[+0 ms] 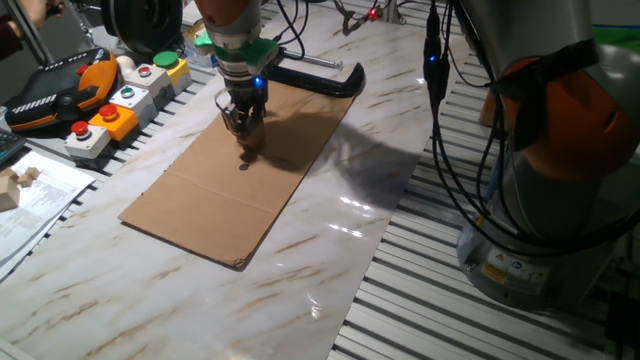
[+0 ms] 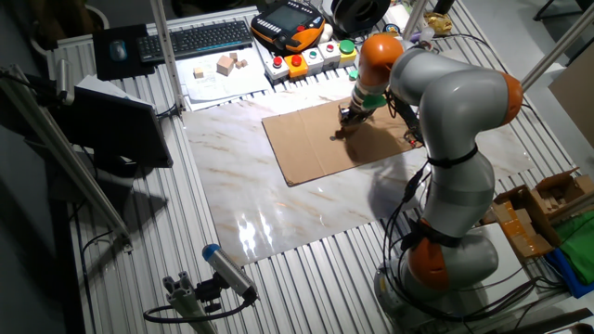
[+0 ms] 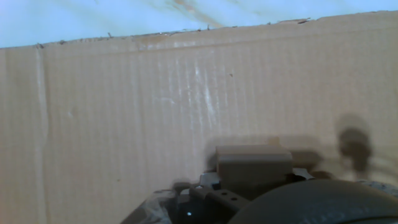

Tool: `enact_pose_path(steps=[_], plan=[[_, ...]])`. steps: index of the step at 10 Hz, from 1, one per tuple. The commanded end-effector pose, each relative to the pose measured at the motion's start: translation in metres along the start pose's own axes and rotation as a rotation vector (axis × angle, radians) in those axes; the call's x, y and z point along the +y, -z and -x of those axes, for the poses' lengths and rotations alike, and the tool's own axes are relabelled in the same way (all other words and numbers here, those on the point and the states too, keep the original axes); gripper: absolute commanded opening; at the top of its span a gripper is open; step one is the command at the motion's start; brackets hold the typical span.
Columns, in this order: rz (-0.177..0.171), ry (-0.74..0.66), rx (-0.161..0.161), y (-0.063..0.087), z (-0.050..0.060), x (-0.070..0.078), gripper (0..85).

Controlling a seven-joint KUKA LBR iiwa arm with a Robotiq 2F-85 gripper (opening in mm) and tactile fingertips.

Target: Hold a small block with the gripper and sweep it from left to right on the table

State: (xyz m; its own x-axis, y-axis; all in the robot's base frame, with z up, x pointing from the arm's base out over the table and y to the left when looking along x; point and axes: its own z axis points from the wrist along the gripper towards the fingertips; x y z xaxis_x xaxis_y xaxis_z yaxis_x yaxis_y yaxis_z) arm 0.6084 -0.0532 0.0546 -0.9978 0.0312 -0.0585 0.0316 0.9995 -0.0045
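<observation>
A: Marble-pattern bench, glossy white with thin brown veins. Left edge: button boxes, papers, pale wooden bits.

B: Middle?

A: Flat brown corrugated cardboard sheet, long axis running diagonally away from the camera. Black hand points straight down over its far half, blue light on, green ring above.

B: Block?

A: Small block, tan wood, plain faces, clamped between the fingers. Hand view shows it squarely face-on, top edge level. Cube, so no long axis. It sits at the cardboard surface; contact unclear.

B: Right side?

A: Grey arm base, cables.
</observation>
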Motion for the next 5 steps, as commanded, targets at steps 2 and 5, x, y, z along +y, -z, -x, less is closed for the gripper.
enact_pose_path(steps=[2,5], plan=[[0.003,-0.002,0.000,0.000,0.001,0.004,0.7],[0.002,-0.006,0.001,0.002,0.001,0.012,0.7]])
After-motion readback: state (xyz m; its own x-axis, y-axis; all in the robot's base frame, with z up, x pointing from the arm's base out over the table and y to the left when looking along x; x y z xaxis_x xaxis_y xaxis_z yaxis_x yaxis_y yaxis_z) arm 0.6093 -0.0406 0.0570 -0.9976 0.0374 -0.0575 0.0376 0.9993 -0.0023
